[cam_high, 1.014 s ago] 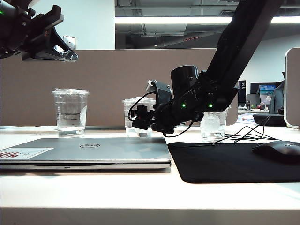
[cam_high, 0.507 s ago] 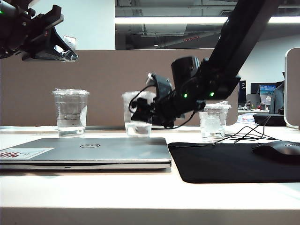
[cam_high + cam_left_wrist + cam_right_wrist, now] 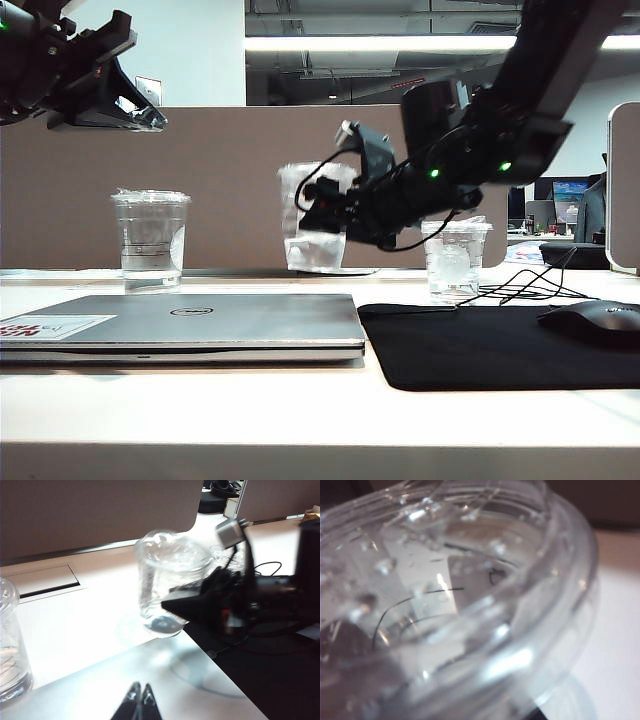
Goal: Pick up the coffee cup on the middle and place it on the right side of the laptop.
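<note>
The coffee cup (image 3: 310,215), clear plastic with a clear lid, hangs tilted in the air above the table's far strip, behind the right end of the laptop (image 3: 200,320). My right gripper (image 3: 328,222) is shut on its side, reaching in from the right. In the left wrist view the cup (image 3: 167,575) shows with the black right gripper (image 3: 200,605) clamped on it. The cup (image 3: 455,600) fills the right wrist view and hides the jaws. My left gripper (image 3: 140,115) hovers high at the left, its fingertips (image 3: 139,695) shut and empty above the silver laptop lid (image 3: 90,695).
A larger ringed clear cup (image 3: 150,240) stands behind the laptop's left part. A short clear cup (image 3: 456,260) stands behind the black mouse pad (image 3: 480,345), which lies right of the laptop with a mouse (image 3: 595,322) on it. A brown partition (image 3: 230,160) closes the back.
The right gripper has lifted the coffee cup off the table and carried it up and a little to the right. The left arm has stayed still.
</note>
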`<action>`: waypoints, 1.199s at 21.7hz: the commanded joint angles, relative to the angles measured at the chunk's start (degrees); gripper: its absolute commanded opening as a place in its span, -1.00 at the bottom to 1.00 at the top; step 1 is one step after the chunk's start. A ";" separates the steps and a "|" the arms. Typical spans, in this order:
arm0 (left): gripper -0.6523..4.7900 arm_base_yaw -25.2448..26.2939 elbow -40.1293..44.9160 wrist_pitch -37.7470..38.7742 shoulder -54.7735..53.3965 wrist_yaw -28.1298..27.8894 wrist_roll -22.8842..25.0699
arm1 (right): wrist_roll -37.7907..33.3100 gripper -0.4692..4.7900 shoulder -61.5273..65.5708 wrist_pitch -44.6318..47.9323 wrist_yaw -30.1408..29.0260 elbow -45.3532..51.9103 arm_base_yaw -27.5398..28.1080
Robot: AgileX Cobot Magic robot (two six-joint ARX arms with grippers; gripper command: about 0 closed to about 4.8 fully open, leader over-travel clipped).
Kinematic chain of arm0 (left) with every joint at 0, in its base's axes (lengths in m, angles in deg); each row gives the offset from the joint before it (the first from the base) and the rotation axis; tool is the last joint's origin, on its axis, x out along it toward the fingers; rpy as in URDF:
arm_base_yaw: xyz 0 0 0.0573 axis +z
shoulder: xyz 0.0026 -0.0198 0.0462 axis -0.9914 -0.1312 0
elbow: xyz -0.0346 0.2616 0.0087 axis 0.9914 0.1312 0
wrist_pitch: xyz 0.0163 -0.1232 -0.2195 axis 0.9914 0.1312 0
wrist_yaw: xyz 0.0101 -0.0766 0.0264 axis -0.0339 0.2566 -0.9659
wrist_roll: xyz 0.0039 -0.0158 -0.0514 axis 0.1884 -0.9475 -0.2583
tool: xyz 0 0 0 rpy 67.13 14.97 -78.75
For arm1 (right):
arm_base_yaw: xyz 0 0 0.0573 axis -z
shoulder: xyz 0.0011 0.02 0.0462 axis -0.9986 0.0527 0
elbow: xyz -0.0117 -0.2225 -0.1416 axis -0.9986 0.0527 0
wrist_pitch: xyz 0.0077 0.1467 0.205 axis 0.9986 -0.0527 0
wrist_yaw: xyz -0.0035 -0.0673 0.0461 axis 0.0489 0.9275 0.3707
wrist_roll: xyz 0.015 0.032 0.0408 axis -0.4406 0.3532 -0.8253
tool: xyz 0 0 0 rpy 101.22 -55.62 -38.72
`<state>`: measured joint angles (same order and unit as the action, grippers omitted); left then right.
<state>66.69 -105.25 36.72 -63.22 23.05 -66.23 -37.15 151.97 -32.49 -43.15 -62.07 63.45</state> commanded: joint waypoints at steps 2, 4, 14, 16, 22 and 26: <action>-0.78 0.02 -0.17 -0.74 0.15 0.26 -0.17 | -0.17 0.22 -8.41 9.53 2.14 11.23 -0.07; -0.78 0.02 -0.17 -0.74 0.15 0.26 -0.17 | -0.13 0.22 -12.41 11.30 4.55 17.20 -0.07; -0.78 0.02 -0.17 -0.92 0.17 0.09 -0.17 | -0.17 0.22 -20.35 18.84 8.31 36.94 2.80; -0.78 0.02 -0.17 -0.92 0.17 0.09 -0.17 | -0.17 0.22 -20.35 20.98 8.26 38.99 2.64; -0.78 0.02 -0.17 -0.87 0.17 0.09 -0.17 | 2.62 0.22 -20.33 21.57 8.31 39.78 2.64; -0.78 0.02 -0.17 -0.87 0.17 0.09 -0.17 | 3.17 0.22 -20.11 20.76 8.31 39.80 2.64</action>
<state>66.69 -105.25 36.70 -63.22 23.00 -66.23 -34.29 132.06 -13.61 -34.85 -22.05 66.12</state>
